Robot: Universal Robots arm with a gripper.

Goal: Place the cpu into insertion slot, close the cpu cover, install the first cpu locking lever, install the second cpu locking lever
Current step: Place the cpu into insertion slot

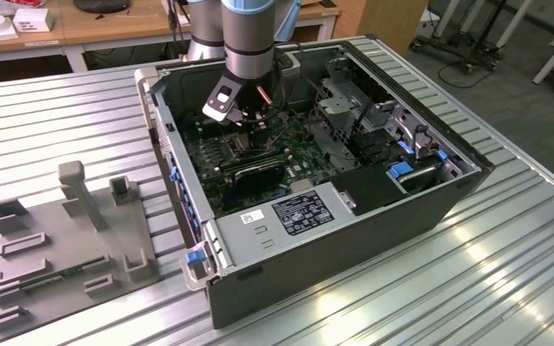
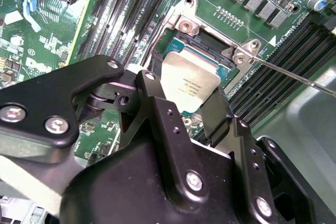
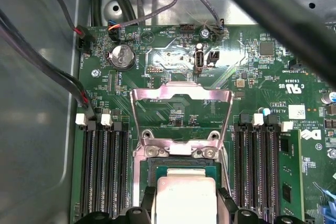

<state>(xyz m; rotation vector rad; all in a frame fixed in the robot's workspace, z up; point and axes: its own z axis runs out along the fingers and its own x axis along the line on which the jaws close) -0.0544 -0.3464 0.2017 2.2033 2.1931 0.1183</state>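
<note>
1. In the exterior view, the arm reaches down into an open computer case (image 1: 374,231) that lies on a ribbed metal tabletop (image 1: 66,122).
2. The gripper (image 1: 242,115) is low over the green board (image 1: 257,148) inside the case.
3. A grey fixture (image 1: 66,245) sits on the tabletop at the exterior view's left, apart from the case.
4. In the second wrist view, the gripper's two black fingers (image 2: 215,111) are closed narrowly on opposite edges of the cpu (image 2: 190,80), holding it.
5. The cpu is right over the insertion slot (image 3: 181,167), its metal face up. Whether it is already seated I cannot tell.
6. In the first wrist view, the cpu cover (image 3: 181,94) is swung open and stands up behind the slot, with the board visible through its window.
7. A thin locking lever (image 2: 294,74) angles away from one corner of the slot, unlatched.
8. Black memory slots (image 3: 102,171) run along both sides of the insertion slot.
</note>
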